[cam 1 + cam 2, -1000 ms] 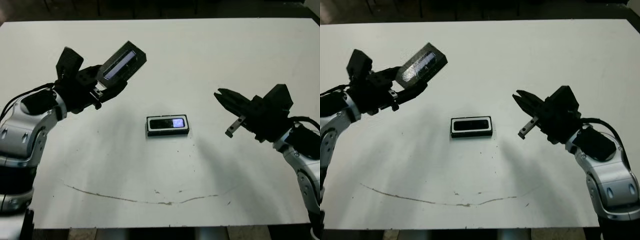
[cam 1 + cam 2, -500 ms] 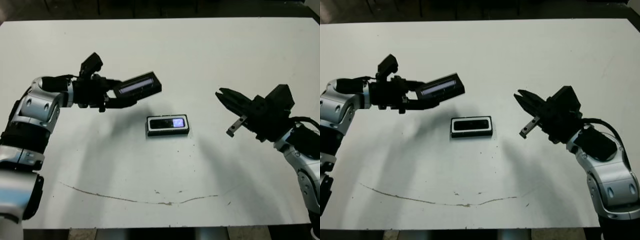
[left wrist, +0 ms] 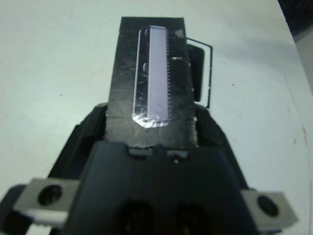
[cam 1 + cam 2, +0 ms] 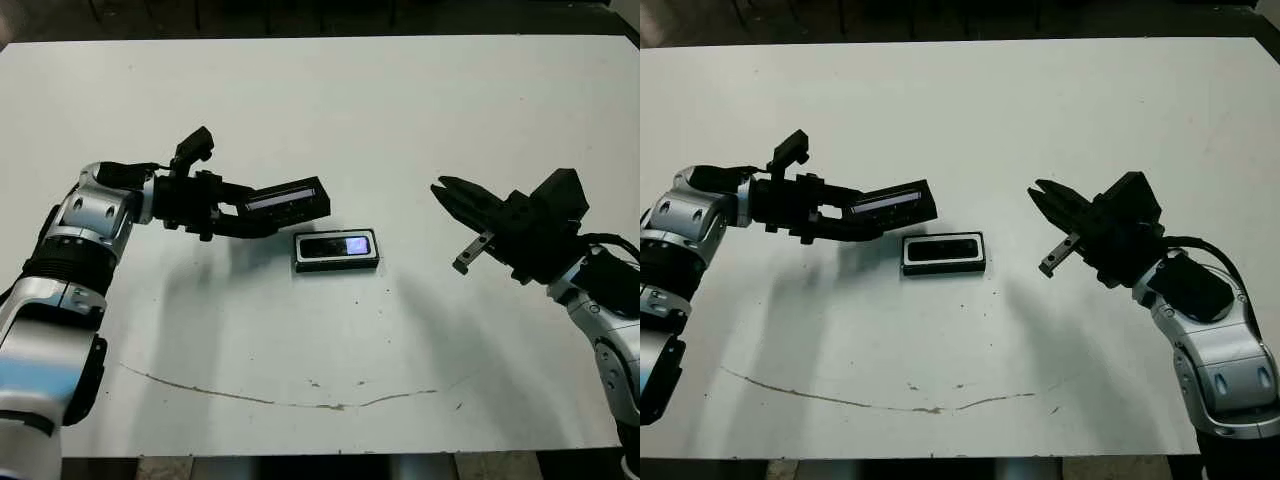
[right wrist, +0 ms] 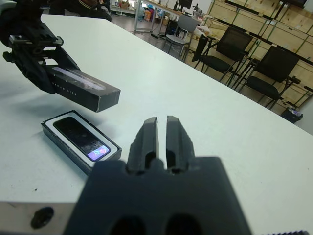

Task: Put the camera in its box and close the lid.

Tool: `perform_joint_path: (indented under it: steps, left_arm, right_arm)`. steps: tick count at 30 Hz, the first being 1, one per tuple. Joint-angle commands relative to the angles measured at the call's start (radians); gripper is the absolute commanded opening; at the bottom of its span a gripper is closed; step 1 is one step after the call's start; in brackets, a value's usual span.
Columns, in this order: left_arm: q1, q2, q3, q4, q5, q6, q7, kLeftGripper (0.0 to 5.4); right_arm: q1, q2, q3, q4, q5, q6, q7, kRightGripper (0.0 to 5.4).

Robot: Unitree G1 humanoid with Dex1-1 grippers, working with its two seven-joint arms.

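In the left wrist view, the lid [image 3: 152,81] covers most of the box [image 3: 204,73] and hides the left claw's fingers. The left arm [image 4: 45,330] and right arm [image 4: 615,350] are cut off at the table's near corners.

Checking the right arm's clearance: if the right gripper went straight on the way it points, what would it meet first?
Probably the lid held by the left gripper, judging by the right wrist view. The box lies lower, so the right gripper, shut, might pass above it; depth is unclear.
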Motion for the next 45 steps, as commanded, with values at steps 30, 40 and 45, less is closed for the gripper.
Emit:
perform_joint_path:
  steps: [30, 40, 45]
  left_arm:
    - [0.125, -0.071, -0.119, -0.002, 0.077, -0.027, -0.088, 2.77]
    - [0.138, -0.067, -0.134, -0.054, 0.085, -0.018, -0.077, 2.77]
    - [0.135, -0.069, -0.171, -0.062, 0.128, -0.022, -0.032, 2.77]
  right_arm:
    - [0.016, -0.012, -0.001, -0.017, 0.008, 0.041, -0.006, 0.00]
    - [0.014, -0.012, 0.001, -0.017, 0.006, 0.046, -0.005, 0.00]
    - [0.014, -0.013, 0.000, -0.017, 0.004, 0.043, -0.003, 0.00]
